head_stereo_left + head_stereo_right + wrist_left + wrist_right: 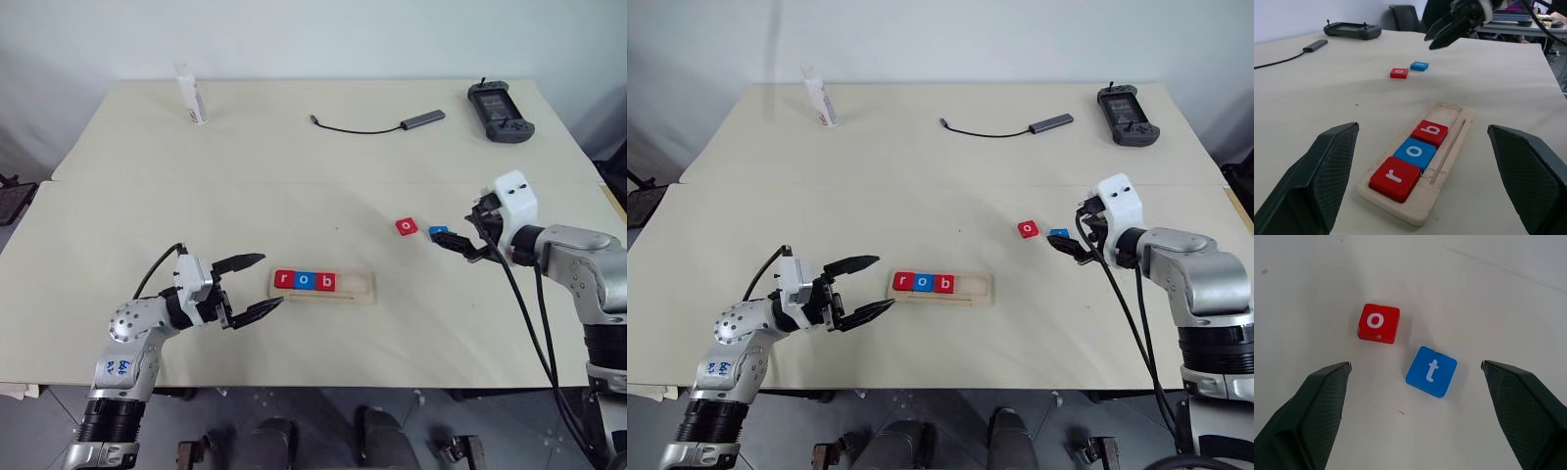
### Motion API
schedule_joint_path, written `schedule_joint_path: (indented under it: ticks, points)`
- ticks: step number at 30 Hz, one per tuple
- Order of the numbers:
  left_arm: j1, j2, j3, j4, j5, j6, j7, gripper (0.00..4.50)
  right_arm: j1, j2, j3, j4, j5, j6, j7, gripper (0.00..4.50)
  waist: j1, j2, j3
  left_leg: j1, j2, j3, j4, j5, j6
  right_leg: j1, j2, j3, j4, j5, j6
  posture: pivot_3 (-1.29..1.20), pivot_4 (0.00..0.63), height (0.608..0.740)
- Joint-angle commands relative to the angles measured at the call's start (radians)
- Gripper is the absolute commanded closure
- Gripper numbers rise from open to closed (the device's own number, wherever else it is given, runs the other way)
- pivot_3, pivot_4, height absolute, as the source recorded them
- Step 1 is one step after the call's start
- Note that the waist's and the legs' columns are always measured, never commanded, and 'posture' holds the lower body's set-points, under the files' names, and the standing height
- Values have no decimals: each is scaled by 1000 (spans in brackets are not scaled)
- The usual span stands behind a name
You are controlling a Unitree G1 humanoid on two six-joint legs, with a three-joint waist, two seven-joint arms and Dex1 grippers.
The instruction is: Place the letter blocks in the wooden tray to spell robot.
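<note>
The wooden tray lies near the table's front edge and holds three letter blocks side by side: red "r", blue "o", red "b". Its right end is bare. Two more blocks rest on the table to the right: a red "o" and a blue "t". My right gripper is open and hovers just right of and above the blue "t". My left gripper stands open just left of the tray, holding nothing.
At the back of the table stand a white tube on the left, a grey adapter with a black cable in the middle and a black handheld controller on the right. A seam joins two tabletops.
</note>
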Motion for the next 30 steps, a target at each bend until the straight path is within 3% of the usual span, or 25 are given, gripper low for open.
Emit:
schedule_joint_path:
  ticks: [1, 19, 30]
  points:
    - [21, -2, 9, -56, 6, -21, 16, 0, -39, -12, 7, 5, -18, 9, 5, 40, -1, 0, 0, 0, 0, 0, 0, 0, 0, 0, 0, 0, 0, 0, 0, 0, 150, 740]
    - [-1, -7, 10, -55, 6, -33, 40, 0, -159, 121, 33, 60, -35, 79, -47, 40, -3, 0, 0, 0, 0, 0, 0, 0, 0, -1, 1, 0, 0, 0, 0, 0, 150, 740]
    - [-6, -7, 9, -49, 9, -40, 43, 0, -249, 266, 110, 338, -160, -93, -111, 40, -6, 0, 0, 0, 0, 0, 0, 0, 0, -1, 1, 0, 1, 0, 0, 0, 150, 740]
